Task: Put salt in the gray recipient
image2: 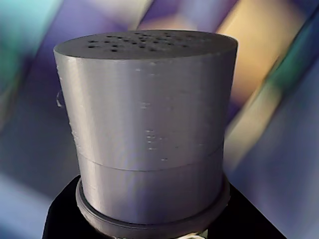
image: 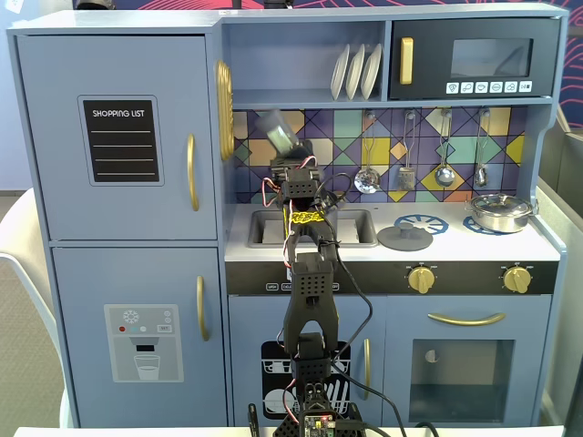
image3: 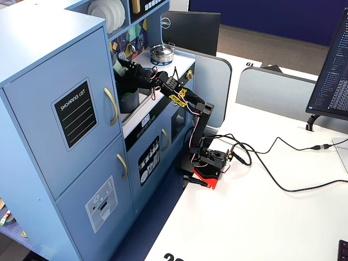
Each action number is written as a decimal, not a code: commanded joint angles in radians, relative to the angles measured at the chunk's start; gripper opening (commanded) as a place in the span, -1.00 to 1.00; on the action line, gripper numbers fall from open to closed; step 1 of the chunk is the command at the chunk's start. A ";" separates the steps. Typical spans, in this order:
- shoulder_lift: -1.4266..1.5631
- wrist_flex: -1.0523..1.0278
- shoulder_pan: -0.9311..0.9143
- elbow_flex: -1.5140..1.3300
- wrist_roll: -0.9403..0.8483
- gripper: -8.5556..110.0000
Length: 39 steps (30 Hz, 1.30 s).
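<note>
My gripper (image: 286,153) is shut on the salt shaker (image: 279,130) and holds it tilted in the air, in front of the patterned backsplash above the sink. The shaker is blurred in this fixed view. In the wrist view its light gray cap (image2: 147,124), with small holes on top, fills the frame, and the black jaws of my gripper (image2: 154,231) clasp it at the bottom edge. In a fixed view from the side, the gray pot (image3: 130,104) stands in the sink recess, just below my gripper (image3: 126,70). From the front the arm hides the pot.
A flat gray lid with a knob (image: 404,238) lies on the left burner. A shiny steel pan (image: 499,211) sits on the right burner. Utensils (image: 444,173) hang on the backsplash. White plates (image: 355,71) stand on the shelf above. A cupboard wall flanks the sink (image: 262,228) on the left.
</note>
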State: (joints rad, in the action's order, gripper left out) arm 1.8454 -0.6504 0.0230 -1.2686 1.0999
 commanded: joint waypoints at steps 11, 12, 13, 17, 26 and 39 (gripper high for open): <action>-0.029 0.198 0.023 0.120 -0.023 -0.86; -0.028 0.114 0.014 0.118 -0.005 -0.86; -0.028 0.032 0.008 0.114 0.011 -0.86; -0.012 -0.043 0.008 0.055 0.009 -0.86; 0.014 0.301 -0.032 0.126 -1.019 -0.86; 0.043 0.506 -0.618 0.002 -2.611 -0.86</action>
State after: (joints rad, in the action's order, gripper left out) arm 1.8561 -0.2010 -0.4709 -1.2824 -0.8422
